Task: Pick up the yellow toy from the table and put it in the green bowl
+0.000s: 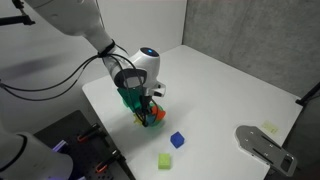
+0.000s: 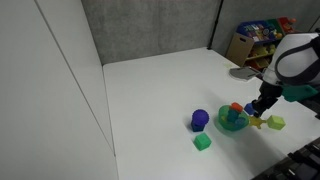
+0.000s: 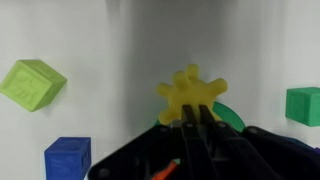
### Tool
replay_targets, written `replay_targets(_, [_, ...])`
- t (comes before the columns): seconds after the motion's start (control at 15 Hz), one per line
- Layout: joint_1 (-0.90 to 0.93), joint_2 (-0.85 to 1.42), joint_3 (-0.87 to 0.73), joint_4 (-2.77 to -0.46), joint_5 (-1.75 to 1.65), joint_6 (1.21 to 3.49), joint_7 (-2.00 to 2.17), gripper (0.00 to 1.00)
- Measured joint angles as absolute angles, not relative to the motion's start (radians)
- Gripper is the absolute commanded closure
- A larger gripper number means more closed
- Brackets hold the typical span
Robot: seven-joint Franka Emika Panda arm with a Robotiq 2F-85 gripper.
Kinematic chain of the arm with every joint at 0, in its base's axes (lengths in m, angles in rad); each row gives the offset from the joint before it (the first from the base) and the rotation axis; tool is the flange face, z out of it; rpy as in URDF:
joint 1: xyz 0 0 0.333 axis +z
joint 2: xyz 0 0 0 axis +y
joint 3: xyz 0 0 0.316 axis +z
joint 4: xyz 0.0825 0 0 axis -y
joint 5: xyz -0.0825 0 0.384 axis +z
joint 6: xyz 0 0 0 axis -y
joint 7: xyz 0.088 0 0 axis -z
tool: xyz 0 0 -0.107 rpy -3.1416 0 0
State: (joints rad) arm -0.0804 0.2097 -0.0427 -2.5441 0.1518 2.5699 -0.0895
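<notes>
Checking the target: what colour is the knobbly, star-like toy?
Yellow; the toy shows best in the wrist view.

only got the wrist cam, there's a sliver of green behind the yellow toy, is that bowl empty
Observer: No. In both exterior views the green bowl holds an orange piece.
Operator: am i over it yet
Observer: Not yet, it seems. In an exterior view the yellow toy is just outside its rim.
Operator: anything else out there i can't see
Observer: A grey flat plate lies near an edge of the table, well apart from the bowl.
</notes>
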Motion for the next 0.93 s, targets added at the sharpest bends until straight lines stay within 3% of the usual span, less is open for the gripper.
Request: replay_targets(0.93, [-0.070, 0.285, -0.043, -2.457, 0.058, 2.606, -0.079, 0.97])
